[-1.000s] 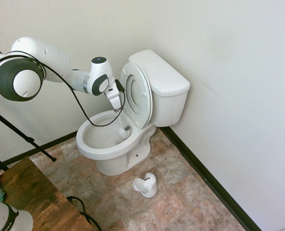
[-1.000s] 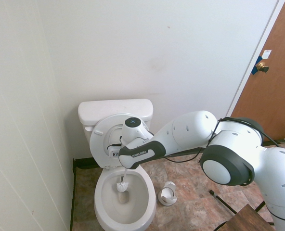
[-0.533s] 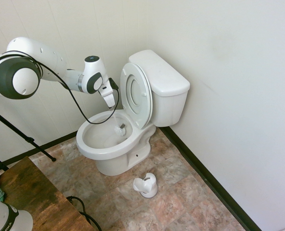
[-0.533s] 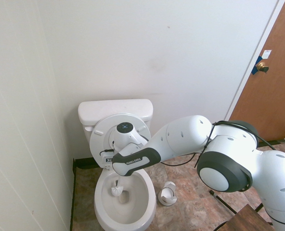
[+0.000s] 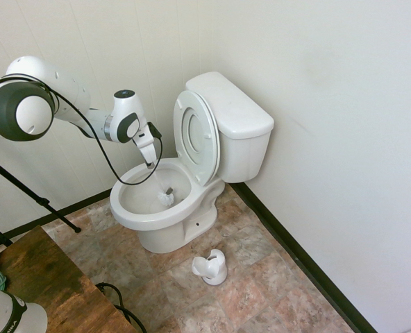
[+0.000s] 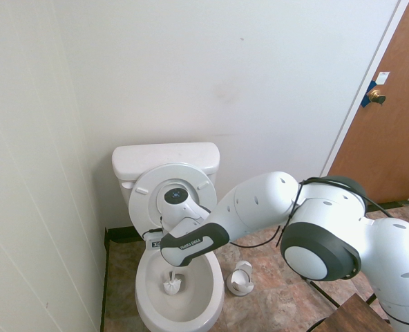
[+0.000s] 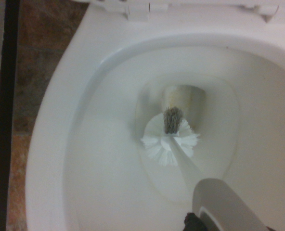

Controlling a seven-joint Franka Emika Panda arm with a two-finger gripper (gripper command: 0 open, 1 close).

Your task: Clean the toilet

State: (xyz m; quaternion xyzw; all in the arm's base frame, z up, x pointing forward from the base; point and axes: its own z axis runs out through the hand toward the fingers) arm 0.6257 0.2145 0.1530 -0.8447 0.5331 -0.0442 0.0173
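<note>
Nearest in the first exterior view, a small white plastic brush holder [image 5: 210, 267] stands empty on the mottled brown floor tiles [image 5: 261, 291], just in front of the pedestal. Behind it, the large glossy white ceramic toilet [image 5: 191, 163] sits in the far corner of the room, its tank against the back wall and its ring seat and lid raised upright against the tank.

The two-finger gripper [image 5: 148, 154] points down over the left part of the bowl, clamped shut on the handle of a white bristled toilet brush [image 5: 165, 198]. The brush head is down inside the bowl, near the drain opening as the wrist view shows it [image 7: 169, 139].

The step in hand looks like the scrubbing itself. The next move probably calls for sweeping the bristles round the inner wall and under the rim, keeping the handle clear of the raised seat.

The only writing is a dark band on the arm [image 6: 184, 244] with small white print, too small to read surely.
</note>
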